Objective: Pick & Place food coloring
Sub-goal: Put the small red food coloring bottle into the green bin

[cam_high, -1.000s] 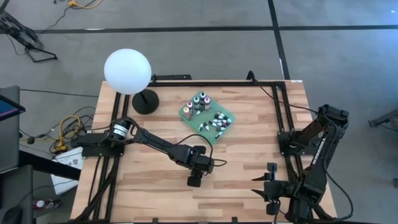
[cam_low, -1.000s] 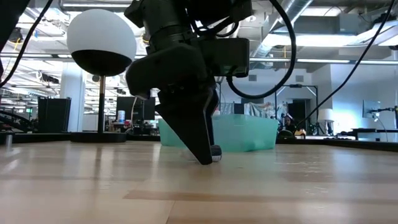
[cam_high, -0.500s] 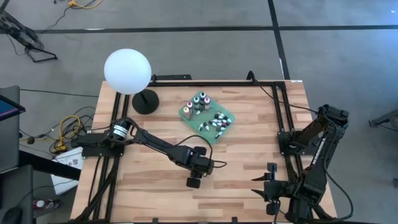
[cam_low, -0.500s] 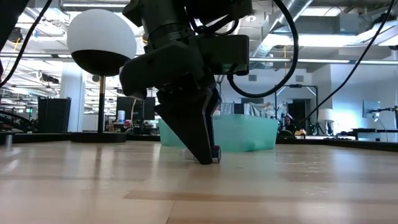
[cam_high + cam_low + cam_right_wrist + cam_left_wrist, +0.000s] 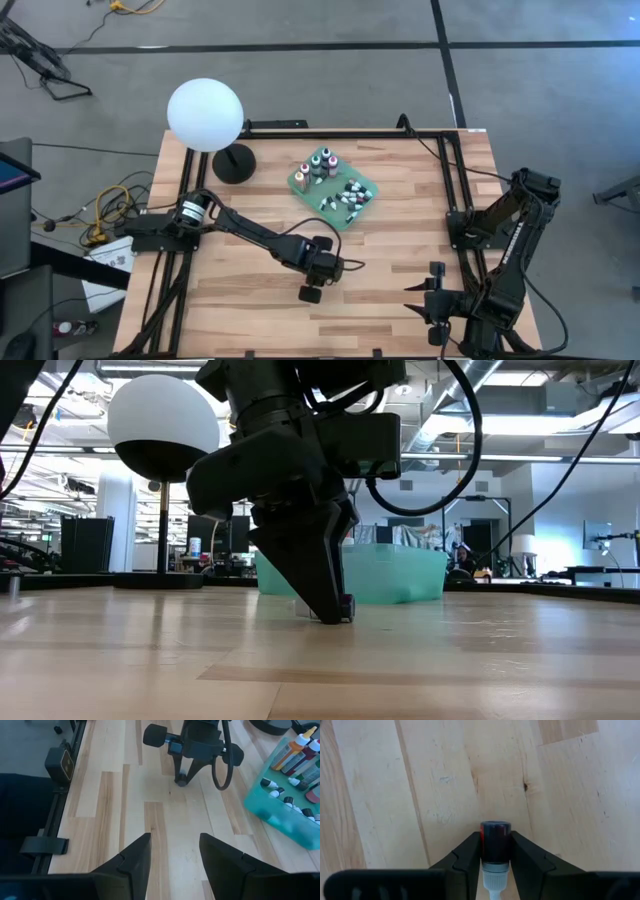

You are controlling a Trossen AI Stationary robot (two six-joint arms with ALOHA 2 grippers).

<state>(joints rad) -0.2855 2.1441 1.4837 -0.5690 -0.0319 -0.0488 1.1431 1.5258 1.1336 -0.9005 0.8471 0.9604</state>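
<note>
The fingers of the left gripper are pressed against both sides of a small dark dropper bottle, which is pinched between them with its white tip pointing back toward the wrist. The bottle is held low over the bare wooden counter, at its front middle; from the low view the fingertips appear to be at or just above the wood, and contact cannot be settled. The rest of the food coloring is seen standing and lying in the green tray, well apart from the held bottle. A white globe lamp stands at the far left corner.

The right gripper is parked above the counter near its right front corner, its fingers spread with nothing between them.

Several risks are judged likely. The bottle is round and smooth, so it could be rolled away once released on its side. If the fingers are opened while above the wood, the bottle could be dropped and bounced. A downward push could jam the fingertips into the counter
</note>
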